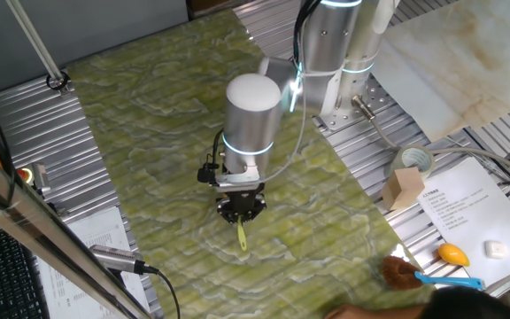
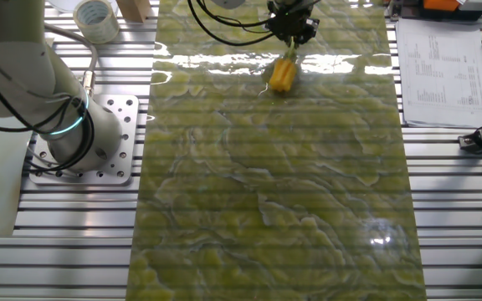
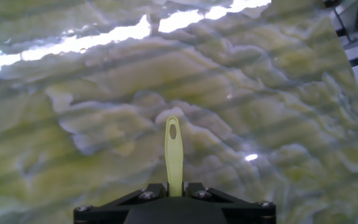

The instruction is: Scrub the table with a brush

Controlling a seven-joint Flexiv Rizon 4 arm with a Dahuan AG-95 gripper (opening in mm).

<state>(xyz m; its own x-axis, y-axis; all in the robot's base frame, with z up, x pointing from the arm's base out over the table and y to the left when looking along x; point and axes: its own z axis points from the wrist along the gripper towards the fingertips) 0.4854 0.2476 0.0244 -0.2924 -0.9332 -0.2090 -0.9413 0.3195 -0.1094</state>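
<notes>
jaws (image 3: 174, 186) pinch brush (image 2: 284, 74) handle | yellow bristles visible | table (image 2: 274, 184) edges cropped

Tape roll (image 1: 412, 161): grey-white, flat on the ribbed metal surface (image 1: 374, 146); also at top left in the other fixed view.
Cardboard box (image 1: 405, 188): small, tan, just beside the tape roll, touching the printed sheet.
Printed sheet (image 1: 469, 213): white, text illegible, near the table's corner.
Orange object (image 1: 452, 254): rounded, on the printed sheet; identity unclear.
White block (image 1: 496, 250): small, on the same sheet, apart from the orange object.
Blue-handled brush (image 1: 419, 275): brown bristles, lying at the sheet's lower edge.
Marble slab (image 1: 450, 62): beige, veined, upper right.
Keyboard (image 1: 3, 266): black, lower left, partly hidden behind a metal bar.
Second sheet (image 1: 82, 252): printed, beside the keyboard.
</notes>
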